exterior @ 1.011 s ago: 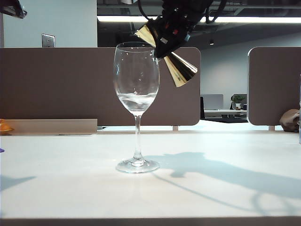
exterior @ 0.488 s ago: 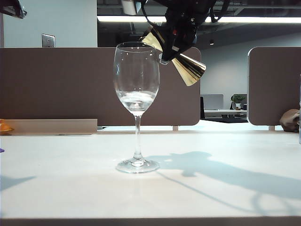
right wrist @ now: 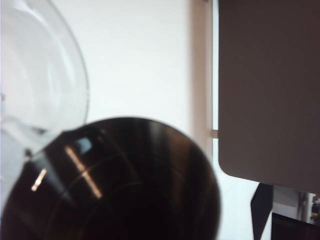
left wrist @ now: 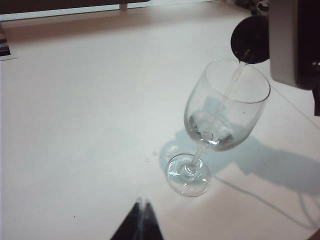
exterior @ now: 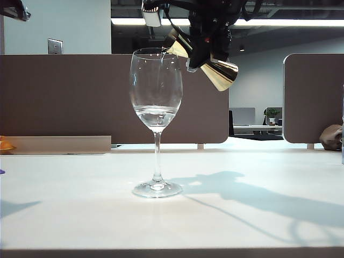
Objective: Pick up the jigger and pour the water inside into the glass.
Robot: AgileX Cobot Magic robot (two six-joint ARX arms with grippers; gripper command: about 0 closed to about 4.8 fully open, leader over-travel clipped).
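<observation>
Jigger (exterior: 207, 62), polished gold double cone with a narrow waist, tilted above the rim of the wine glass (exterior: 156, 107) on my white table (exterior: 80, 215); right gripper (exterior: 207, 40) clamps its waist. Thin water (left wrist: 231, 85) stream falls into the clear tulip bowl, pooling there. My left gripper (left wrist: 141, 222) hangs nearby, fingertips pressed together, holding nothing.

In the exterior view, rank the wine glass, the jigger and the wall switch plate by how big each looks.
1. The glass, standing on the table, by far the tallest.
2. The jigger, tilted over the glass rim in the right gripper, partly hidden.
3. The wall switch plate, smallest, but it is farther back.
</observation>
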